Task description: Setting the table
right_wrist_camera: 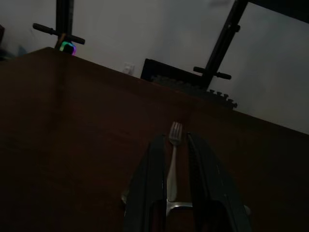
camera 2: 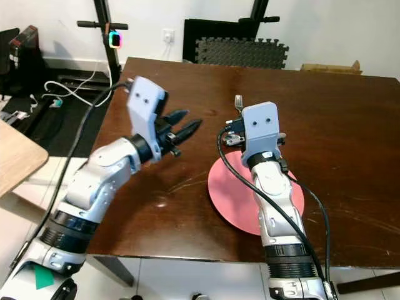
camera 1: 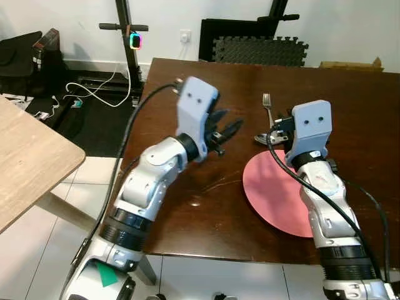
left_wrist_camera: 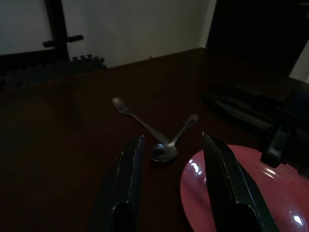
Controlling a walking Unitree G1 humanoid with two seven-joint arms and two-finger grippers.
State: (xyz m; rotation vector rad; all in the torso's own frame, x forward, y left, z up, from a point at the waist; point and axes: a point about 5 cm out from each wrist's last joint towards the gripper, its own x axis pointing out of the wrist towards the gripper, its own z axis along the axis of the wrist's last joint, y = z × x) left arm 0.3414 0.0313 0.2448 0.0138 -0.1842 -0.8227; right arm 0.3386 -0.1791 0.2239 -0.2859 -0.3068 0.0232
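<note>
A light wooden table filled the left edge, white cables lay upper left, and black foam mats leaned top centre.

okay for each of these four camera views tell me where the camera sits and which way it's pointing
Left eye view: on the head, looking forward and down at the dark table; both silver arms show.
Right eye view: the same scene.
Left wrist view: along the left gripper, open above the table, facing the spoon.
Right wrist view: along the right gripper, its fingers either side of the fork.
Shared: the fork, the spoon and the pink plate appear in the head and left wrist views.
</note>
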